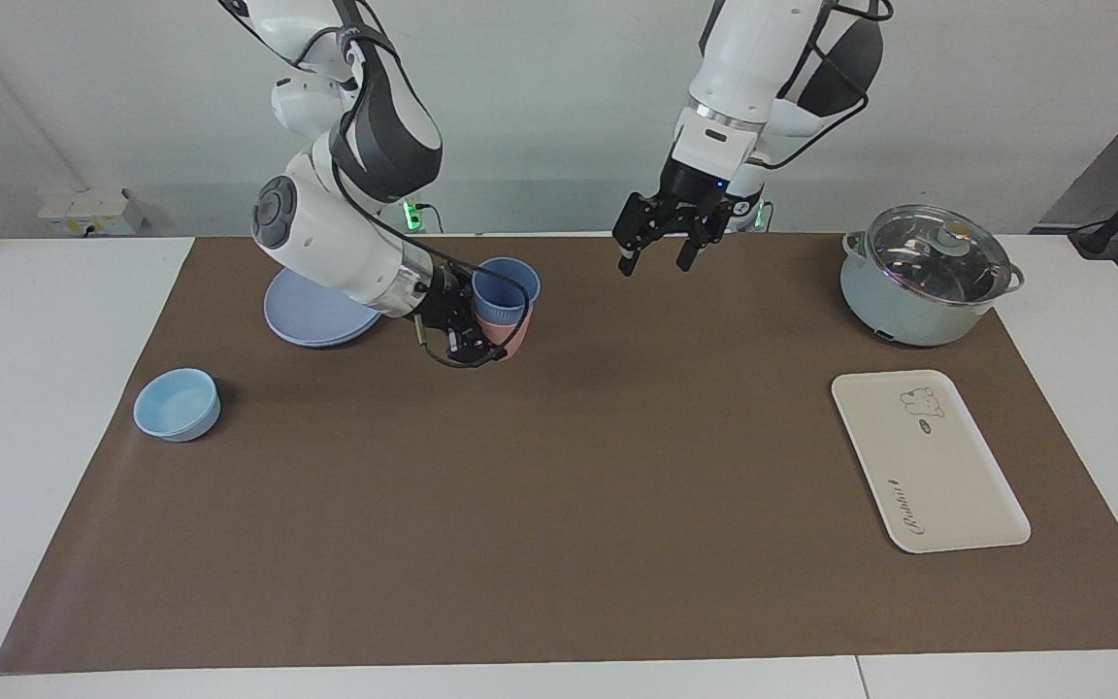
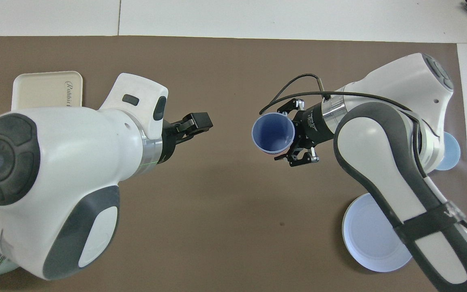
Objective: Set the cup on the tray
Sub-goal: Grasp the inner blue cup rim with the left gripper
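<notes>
Cup (image 1: 505, 289) upright, mouth up, nested in pink cup (image 1: 512, 340), held by right tool (image 1: 467, 335).

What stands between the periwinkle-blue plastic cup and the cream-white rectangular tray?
The left gripper and its arm. The periwinkle-blue plastic cup sits nested in a salmon-pink cup in the right gripper; bare brown mat runs below to the cream-white rectangular tray.

Two cups (image 1: 506, 291), one tray (image 1: 928, 461)

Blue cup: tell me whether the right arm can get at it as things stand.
Yes. The right gripper already holds the periwinkle-blue cup. The cup sits nested in a salmon-pink cup, so lifting it alone may be tricky.
</notes>
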`<state>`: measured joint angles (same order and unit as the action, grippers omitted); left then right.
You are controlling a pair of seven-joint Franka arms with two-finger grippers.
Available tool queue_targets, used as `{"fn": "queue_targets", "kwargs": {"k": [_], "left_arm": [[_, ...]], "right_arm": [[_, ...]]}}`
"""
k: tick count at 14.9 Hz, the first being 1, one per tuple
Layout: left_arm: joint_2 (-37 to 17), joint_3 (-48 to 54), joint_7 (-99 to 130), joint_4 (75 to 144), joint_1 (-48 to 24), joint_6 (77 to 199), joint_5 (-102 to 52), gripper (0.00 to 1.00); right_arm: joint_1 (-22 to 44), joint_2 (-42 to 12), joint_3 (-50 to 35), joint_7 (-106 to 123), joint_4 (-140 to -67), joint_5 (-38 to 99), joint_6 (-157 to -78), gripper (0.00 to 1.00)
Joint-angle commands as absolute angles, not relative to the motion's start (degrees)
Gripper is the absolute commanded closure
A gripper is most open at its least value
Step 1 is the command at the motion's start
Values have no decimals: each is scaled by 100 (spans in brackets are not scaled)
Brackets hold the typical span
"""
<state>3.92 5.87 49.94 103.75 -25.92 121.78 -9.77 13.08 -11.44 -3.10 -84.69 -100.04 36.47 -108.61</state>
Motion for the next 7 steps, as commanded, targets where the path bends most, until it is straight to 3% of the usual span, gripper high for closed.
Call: {"fn": "queue_targets", "kwargs": {"k": [1,7], "left_arm": [[493,466,5247,10600,-2654,12873,-1448,0],[255,457,5687,10661,-3138,13351,-1485,5]], "right_arm": [[1546,-1063,-299,-8805,-10134,3683,-11354,100],[1608,-1055,-299,-8868,-10195,3674,-11496,100]]}}
